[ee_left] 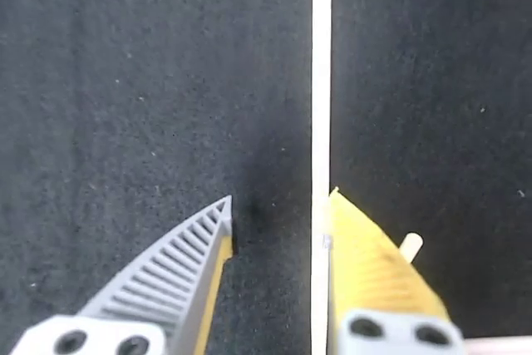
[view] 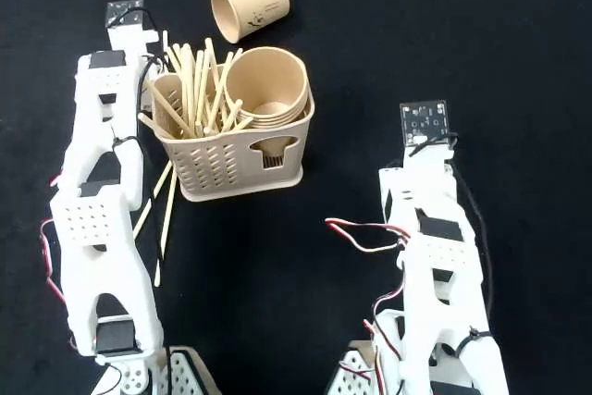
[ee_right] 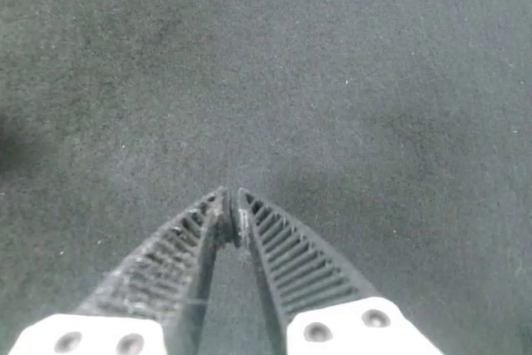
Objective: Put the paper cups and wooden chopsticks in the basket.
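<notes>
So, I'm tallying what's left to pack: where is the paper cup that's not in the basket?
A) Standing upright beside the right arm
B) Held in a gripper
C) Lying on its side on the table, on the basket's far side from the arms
C: the paper cup lies on its side on the table, behind the basket.

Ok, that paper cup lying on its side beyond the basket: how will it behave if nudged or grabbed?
The paper cup lies on its side on the table, so a nudge would probably roll it in a curve, since it tapers. It looks thin-walled and empty, likely light and easily crushed.
</notes>
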Robot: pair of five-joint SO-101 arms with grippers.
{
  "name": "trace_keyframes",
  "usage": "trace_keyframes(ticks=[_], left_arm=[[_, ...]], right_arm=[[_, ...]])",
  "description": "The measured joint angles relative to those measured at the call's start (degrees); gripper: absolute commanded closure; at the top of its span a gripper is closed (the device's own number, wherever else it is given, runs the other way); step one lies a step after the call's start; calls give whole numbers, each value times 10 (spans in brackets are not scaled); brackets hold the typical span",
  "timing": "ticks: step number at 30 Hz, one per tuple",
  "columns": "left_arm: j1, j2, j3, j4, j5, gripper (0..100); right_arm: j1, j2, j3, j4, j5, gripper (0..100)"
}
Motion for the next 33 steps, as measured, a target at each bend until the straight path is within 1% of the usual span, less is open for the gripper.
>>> trace_keyframes(ticks=[3, 7, 9, 13, 15, 18, 20, 21, 27, 33], left_arm=[[0, 0, -4, 9, 1, 812], [1, 1, -47, 44, 1, 812], [6, 0, -55, 47, 3, 812], [18, 47, -56, 41, 4, 813], [14, 64, -61, 40, 5, 845], [2, 87, -91, 46, 6, 970], [-2, 97, -112, 58, 6, 957], [-4, 98, -120, 65, 6, 966], [-34, 103, -176, 142, 4, 971], [-35, 100, -309, 265, 5, 971]], right_arm=[[0, 0, 0, 0, 0, 985], [0, 0, 0, 0, 0, 985], [0, 0, 0, 0, 0, 985], [0, 0, 0, 0, 0, 985], [0, 0, 0, 0, 0, 985], [0, 0, 0, 0, 0, 985], [0, 0, 0, 0, 0, 985], [0, 0, 0, 0, 0, 985], [0, 0, 0, 0, 0, 985], [0, 0, 0, 0, 0, 985]])
